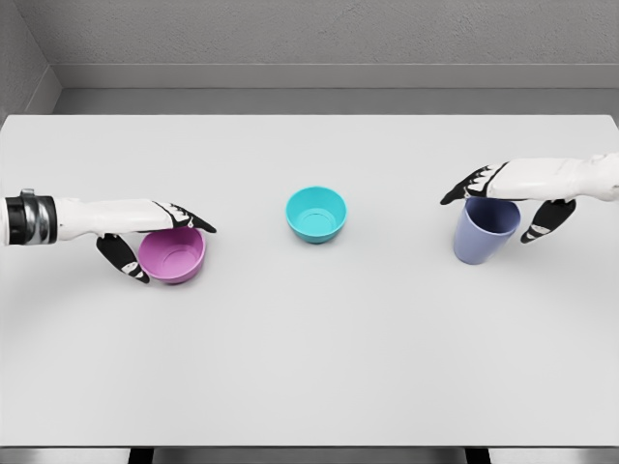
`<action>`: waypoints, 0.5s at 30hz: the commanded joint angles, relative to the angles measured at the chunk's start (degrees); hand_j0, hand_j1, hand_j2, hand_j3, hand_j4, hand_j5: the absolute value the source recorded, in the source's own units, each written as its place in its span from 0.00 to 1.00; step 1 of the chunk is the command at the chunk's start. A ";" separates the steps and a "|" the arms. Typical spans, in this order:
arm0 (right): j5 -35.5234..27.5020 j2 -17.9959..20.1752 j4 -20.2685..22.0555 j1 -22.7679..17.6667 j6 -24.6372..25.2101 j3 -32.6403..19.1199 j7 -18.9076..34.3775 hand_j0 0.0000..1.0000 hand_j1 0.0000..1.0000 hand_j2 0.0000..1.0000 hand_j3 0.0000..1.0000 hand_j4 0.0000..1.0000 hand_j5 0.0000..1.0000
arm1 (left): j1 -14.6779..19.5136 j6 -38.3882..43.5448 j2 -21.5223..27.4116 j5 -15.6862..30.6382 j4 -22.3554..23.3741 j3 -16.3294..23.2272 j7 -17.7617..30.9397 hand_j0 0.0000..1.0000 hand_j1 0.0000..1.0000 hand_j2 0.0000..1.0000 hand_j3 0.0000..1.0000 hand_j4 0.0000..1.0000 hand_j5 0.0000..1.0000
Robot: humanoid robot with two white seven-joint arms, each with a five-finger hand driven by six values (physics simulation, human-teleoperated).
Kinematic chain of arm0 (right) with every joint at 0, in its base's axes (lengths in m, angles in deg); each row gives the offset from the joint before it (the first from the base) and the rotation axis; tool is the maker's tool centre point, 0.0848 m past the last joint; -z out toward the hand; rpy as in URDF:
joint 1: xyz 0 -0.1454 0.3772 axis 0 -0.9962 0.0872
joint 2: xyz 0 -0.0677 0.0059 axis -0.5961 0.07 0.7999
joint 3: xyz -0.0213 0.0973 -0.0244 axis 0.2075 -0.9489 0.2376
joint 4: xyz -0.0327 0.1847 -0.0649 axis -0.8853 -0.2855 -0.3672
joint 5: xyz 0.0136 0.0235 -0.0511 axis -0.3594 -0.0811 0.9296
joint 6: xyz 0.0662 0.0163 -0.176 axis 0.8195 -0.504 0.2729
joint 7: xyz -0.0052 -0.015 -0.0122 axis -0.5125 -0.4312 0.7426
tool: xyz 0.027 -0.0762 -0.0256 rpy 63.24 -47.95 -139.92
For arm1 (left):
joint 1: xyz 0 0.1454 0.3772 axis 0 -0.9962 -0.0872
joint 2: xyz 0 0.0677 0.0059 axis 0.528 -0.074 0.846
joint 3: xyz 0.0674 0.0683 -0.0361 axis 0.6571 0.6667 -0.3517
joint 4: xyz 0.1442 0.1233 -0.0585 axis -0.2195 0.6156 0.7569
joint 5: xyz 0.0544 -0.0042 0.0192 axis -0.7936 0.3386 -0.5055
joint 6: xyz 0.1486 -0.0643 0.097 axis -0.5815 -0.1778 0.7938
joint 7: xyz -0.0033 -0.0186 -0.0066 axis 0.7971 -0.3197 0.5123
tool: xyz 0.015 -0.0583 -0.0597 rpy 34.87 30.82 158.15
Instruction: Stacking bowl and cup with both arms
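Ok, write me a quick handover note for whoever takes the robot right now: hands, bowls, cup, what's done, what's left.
Left hand: over the pink bowl, fingers across its rim, thumb at its side; the grasp looks unfinished.
Right hand: at the purple cup, fingers over the rim, thumb beside it.
Teal bowl: mid-table, untouched.
Done: both hands are at their items.
Left: lifting and all the stacking.

Pink bowl (173, 255) upright, table left. Teal bowl (316, 214) upright, centre, well apart from both others. Lavender cup (485, 232) upright, table right. All three open side up, none stacked.
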 commanded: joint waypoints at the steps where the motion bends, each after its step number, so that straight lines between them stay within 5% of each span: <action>1: -0.24 -0.21 0.01 0.00 0.13 -0.08 -0.02 1.00 1.00 1.00 1.00 1.00 1.00 | 0.00 0.09 -0.13 0.38 0.06 -0.07 0.14 1.00 1.00 1.00 1.00 1.00 1.00; 13: 1.17 -1.09 -0.43 -0.09 0.13 -0.08 0.25 1.00 1.00 1.00 1.00 1.00 1.00 | 0.09 0.09 -0.83 0.29 0.76 0.28 0.31 1.00 1.00 1.00 1.00 1.00 1.00; 15: 1.17 -1.35 -0.61 -0.35 0.13 -0.08 0.25 1.00 1.00 1.00 1.00 1.00 1.00 | 0.09 0.09 -0.83 -0.24 0.85 0.37 0.49 0.79 0.79 0.79 0.79 0.79 0.79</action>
